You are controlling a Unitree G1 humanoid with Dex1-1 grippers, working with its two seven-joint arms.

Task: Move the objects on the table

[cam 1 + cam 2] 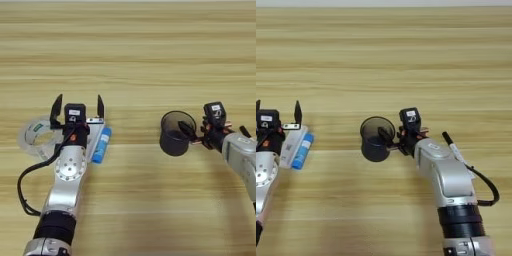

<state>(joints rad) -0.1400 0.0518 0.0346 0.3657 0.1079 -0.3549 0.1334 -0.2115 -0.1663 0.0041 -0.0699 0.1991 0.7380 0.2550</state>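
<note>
The robot's two silver arms rose from the near edge of the light wooden table (150,50). On the left, the left gripper (77,106) stood with its two black fingers spread wide and holding nothing. It hung over a flat white rectangular cassette (293,141), which its arm partly hid. A clear tape roll (31,135) with a green label lay just left of that arm. A blue tube (102,145) with a white label lay against the cassette's right edge, pointing away from the camera. These three sat clustered, probably waiting to be moved.

Well to the right stood an upright black mesh cup (375,140), open mouth up. The right gripper (390,138) reached in from the right; one finger went over the rim into the cup, apparently about to pinch its wall to lift or drag it.
</note>
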